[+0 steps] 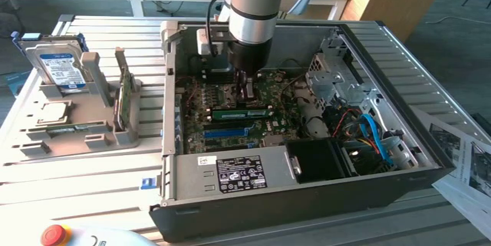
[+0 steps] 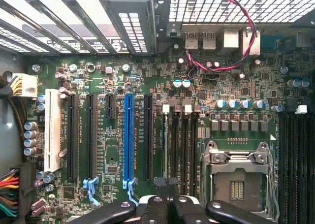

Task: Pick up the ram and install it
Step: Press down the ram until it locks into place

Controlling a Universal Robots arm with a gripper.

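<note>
From the exterior view I see my arm (image 1: 253, 10) reaching down into an open computer case (image 1: 307, 194) that lies on a slatted bench (image 1: 77, 183). The gripper (image 1: 249, 92) hangs low over the motherboard (image 1: 230, 122), its fingers pressed together with nothing between them. The ram (image 1: 242, 113), a narrow green stick, lies across the board just below the fingers, in among the slots and beside the long blue slot (image 1: 230, 133). On the exterior view's left stands a grey holder (image 1: 84, 125) carrying a hard drive (image 1: 55, 68) and a broader green card (image 1: 123, 99) on edge. In the wrist view I look straight down on the motherboard (image 2: 236, 81): the blue slot (image 2: 128, 135) runs between black ones, the empty processor socket (image 2: 237, 177) sits near it, and the dark fingers (image 2: 167, 209) meet at the frame's edge, closed and empty.
</note>
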